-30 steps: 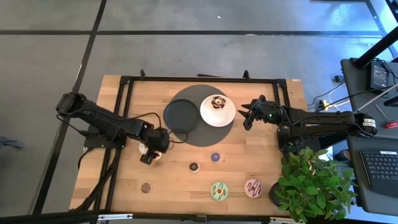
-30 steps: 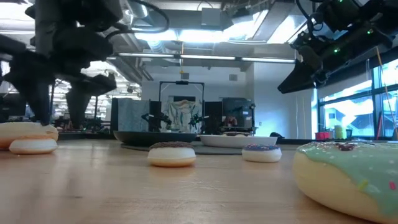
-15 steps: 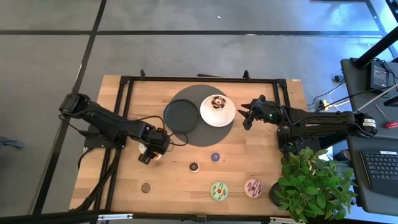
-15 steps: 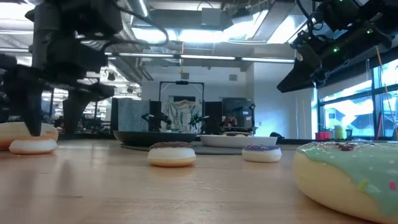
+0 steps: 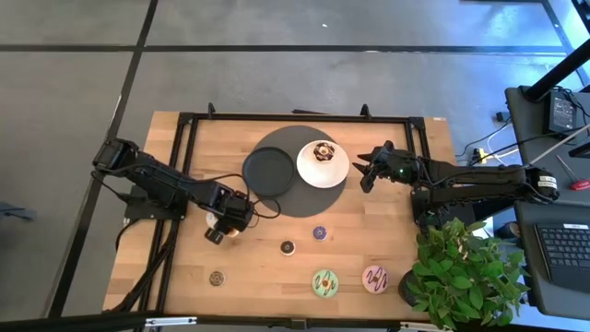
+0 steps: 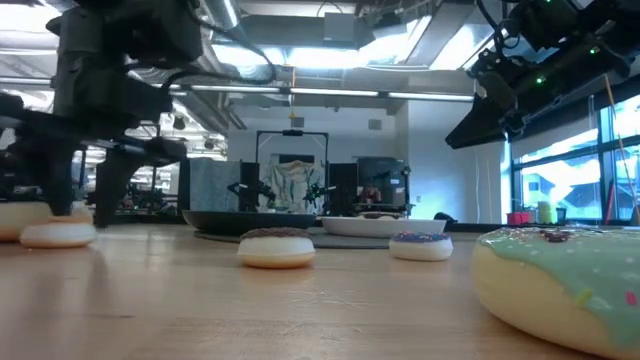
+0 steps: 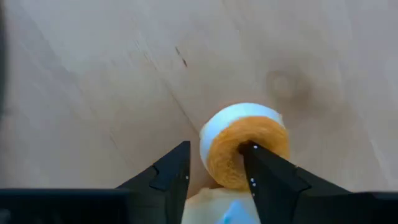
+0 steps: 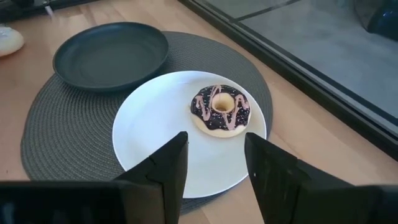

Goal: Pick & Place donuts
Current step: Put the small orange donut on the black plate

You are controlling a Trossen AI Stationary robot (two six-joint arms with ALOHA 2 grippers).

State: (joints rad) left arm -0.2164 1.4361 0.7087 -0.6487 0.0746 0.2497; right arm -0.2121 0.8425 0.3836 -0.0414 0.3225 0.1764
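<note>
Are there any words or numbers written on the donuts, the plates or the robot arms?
None can be read.
Chocolate donut: only pink squiggles, no letters.
White plate and black plate: plain.
Green donut: only dark squiggles and sprinkles.
Screens in the far room: too small to read.

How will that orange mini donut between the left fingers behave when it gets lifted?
The orange mini donut looks like a stiff moulded ring, so it probably keeps its shape. It seems light for its size. Its rim is rounded, so it may twist or slip between the left gripper's narrow fingers, which are open around it.
</note>
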